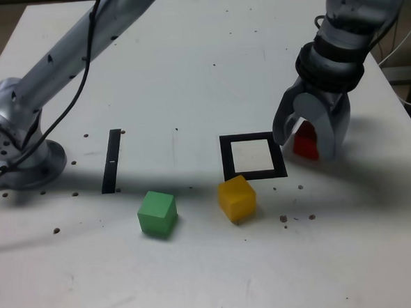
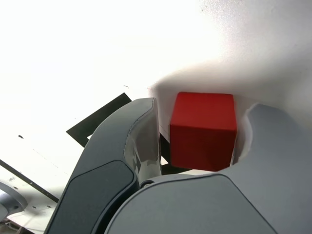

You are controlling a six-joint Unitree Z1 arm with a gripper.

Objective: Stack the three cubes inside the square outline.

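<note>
Beside the square outline [image 1: 282, 164], the end effector [image 1: 306, 130] stands partly open around the red cube [image 1: 306, 142], grip unclear.

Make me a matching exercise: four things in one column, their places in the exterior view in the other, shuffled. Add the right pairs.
1. Red cube
2. Yellow cube
3. Green cube
4. Black strip

A. Farthest left of the cubes
B. Between the fingers of the hand
C. Nearest the arm's base
D. Just below the square outline

Pairs: 1-B, 2-D, 3-A, 4-C
</note>
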